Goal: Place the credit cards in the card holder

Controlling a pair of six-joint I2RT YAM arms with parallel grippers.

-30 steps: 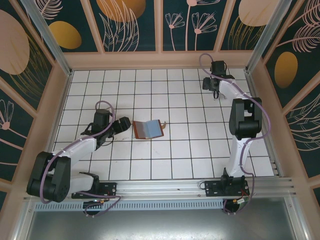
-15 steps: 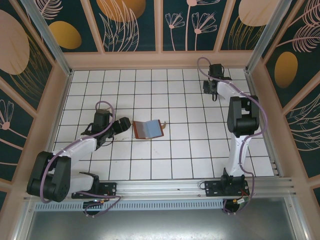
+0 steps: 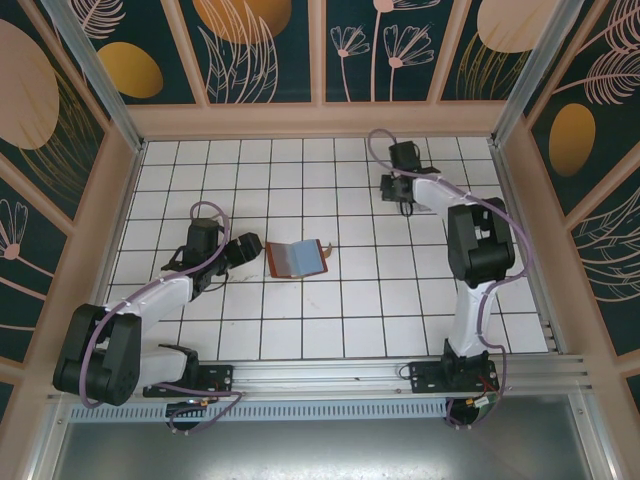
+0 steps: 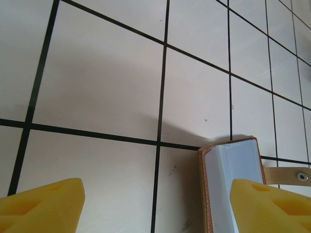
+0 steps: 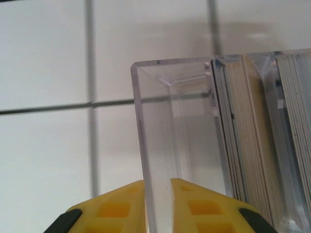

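The card holder [image 3: 298,258], reddish-brown with blue-grey lining, lies open in the middle of the tiled floor. Its near corner shows in the left wrist view as the card holder [image 4: 232,167]. My left gripper [image 3: 243,250] rests just left of it. The jaws of that left gripper [image 4: 155,206] are open and nothing is between them. At the back right, my right gripper [image 3: 399,188] is shut on the thin side wall of a clear plastic box [image 5: 175,131]. The credit cards [image 5: 238,141] stand on edge in stacks inside it. The yellow fingers [image 5: 121,206] pinch the wall.
White tiles [image 3: 340,310] with black lines cover the floor, ringed by a pink wooden rim [image 3: 320,120] and patterned walls. The wallet's strap with its snap [image 4: 291,175] sticks out to the right of the wallet.
My right gripper has closed on the clear box's wall and moved left and towards the front, away from the back right corner. The left arm and wallet have not moved.
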